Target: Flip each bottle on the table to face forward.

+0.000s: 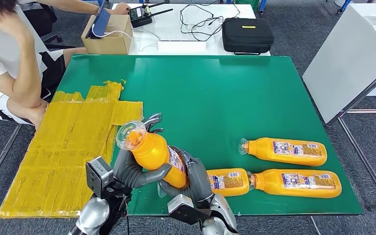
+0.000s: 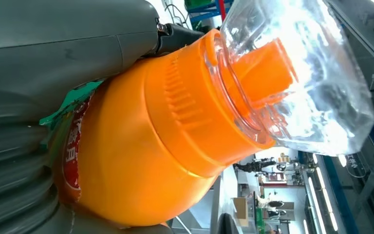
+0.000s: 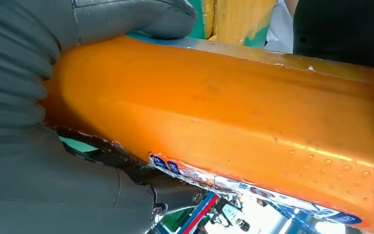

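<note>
Green covers the tabletop, which fills the middle of the head view, with a patch of yellow tape sheets spread over its left side. At the lower centre of the frame, both robot hands clasp one orange bottle lifted off the surface and tilted, its clear cap pointing toward the upper left. The left robot hand wraps the bottle from the left, thumb across its front; the right robot hand clamps its lower end from the right. In the left wrist view the bottle's clear cap and ribbed orange shoulder sit close to the lens.

Just right of the held bottle, a second bottle lies on its side near the front edge, partly hidden behind the right robot hand. A third bottle lies in line with it at the lower right, and a fourth bottle lies just behind that one, cap toward the left.

Beyond the far edge stands a white table carrying a cardboard box, a black case and loose cables. A seated person leans at the upper left. A white board slants at the upper right.
</note>
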`<action>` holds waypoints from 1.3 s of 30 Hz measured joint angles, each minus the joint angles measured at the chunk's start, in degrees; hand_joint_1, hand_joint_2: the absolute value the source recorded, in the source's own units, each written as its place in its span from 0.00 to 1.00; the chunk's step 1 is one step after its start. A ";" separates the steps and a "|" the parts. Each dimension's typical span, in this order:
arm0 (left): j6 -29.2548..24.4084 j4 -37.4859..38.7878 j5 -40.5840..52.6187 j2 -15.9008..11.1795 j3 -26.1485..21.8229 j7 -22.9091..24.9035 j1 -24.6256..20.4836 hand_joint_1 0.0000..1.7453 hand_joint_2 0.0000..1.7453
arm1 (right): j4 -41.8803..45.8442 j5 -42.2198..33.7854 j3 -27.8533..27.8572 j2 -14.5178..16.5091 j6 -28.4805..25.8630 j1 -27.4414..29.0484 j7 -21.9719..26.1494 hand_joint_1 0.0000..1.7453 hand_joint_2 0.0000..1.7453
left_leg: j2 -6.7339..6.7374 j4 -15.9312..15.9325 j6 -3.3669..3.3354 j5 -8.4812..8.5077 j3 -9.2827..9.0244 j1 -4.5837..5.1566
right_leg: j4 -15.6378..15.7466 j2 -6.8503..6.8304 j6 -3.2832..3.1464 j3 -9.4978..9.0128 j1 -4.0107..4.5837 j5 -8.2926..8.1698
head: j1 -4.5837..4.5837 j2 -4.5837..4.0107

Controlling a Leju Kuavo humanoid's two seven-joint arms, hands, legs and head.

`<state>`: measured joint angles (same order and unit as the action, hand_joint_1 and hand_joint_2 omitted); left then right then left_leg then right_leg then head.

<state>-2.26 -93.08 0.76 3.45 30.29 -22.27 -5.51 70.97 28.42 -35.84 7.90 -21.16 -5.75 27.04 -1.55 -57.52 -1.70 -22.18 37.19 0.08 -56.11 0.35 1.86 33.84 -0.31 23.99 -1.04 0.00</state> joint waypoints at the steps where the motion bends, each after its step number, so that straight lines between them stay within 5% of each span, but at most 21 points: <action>1: 0.01 0.04 -0.01 -0.02 0.00 -0.02 -0.01 1.00 1.00 | 0.00 -0.05 -0.04 -0.04 -0.01 0.00 -0.03 0.99 1.00 | 0.00 0.00 0.00 0.00 0.00 0.00 | 0.00 0.00 0.00 0.00 0.00 0.00 | -0.01 0.00; 20: 0.12 1.03 -0.67 -0.11 0.66 -0.16 -1.12 1.00 1.00 | 0.44 -0.86 -0.32 -0.21 -3.05 0.52 0.63 1.00 1.00 | 0.00 0.00 0.00 0.00 0.00 0.00 | 0.00 0.00 0.00 0.00 0.00 0.00 | 0.00 0.00; 24: -0.95 0.53 -0.20 -0.14 0.80 -1.47 -1.34 1.00 1.00 | 3.59 -0.88 0.50 -0.57 -7.00 1.90 1.47 1.00 1.00 | -0.02 0.00 0.00 0.00 0.02 0.00 | 0.00 0.00 0.00 0.00 0.00 0.00 | 0.00 0.00; 32: -1.81 -1.92 0.18 -0.15 1.25 -1.97 -2.17 1.00 1.00 | 10.52 -2.11 1.95 -1.42 -6.73 4.16 1.17 1.00 1.00 | -0.02 0.00 0.00 0.00 0.03 0.00 | 0.00 0.00 0.00 -0.01 0.00 0.00 | -0.01 0.00; 33: -1.81 -2.01 0.18 -0.15 1.33 -1.97 -2.21 1.00 1.00 | 10.83 -2.10 1.98 -1.46 -6.69 4.30 1.14 0.95 1.00 | -0.02 0.00 0.00 0.00 0.03 0.00 | 0.00 -0.01 0.00 -0.01 0.00 0.00 | -0.01 0.00; 37: -1.94 -2.28 0.35 -0.15 1.56 -2.14 -2.34 1.00 1.00 | 11.75 -2.31 2.08 -1.64 -6.70 4.68 1.30 0.01 1.00 | -0.02 0.00 0.00 0.00 0.03 0.00 | 0.00 0.00 0.00 -0.01 0.01 0.00 | 0.00 0.00; 39: -3.00 -2.45 0.85 -0.16 1.40 -2.61 -2.38 1.00 1.00 | 12.73 -2.81 2.52 -1.67 -7.06 5.03 2.43 0.00 1.00 | -0.02 0.00 0.00 0.00 0.03 0.00 | -0.01 0.00 0.00 -0.01 0.01 0.00 | 0.00 0.00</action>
<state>-5.26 -95.52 1.61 3.29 31.69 -24.88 -7.89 83.70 25.62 -33.32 6.22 -28.22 -0.71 29.47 -1.57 -57.53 -1.70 -22.18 37.22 0.08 -56.12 0.35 1.86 33.84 -0.30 23.99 -1.04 0.00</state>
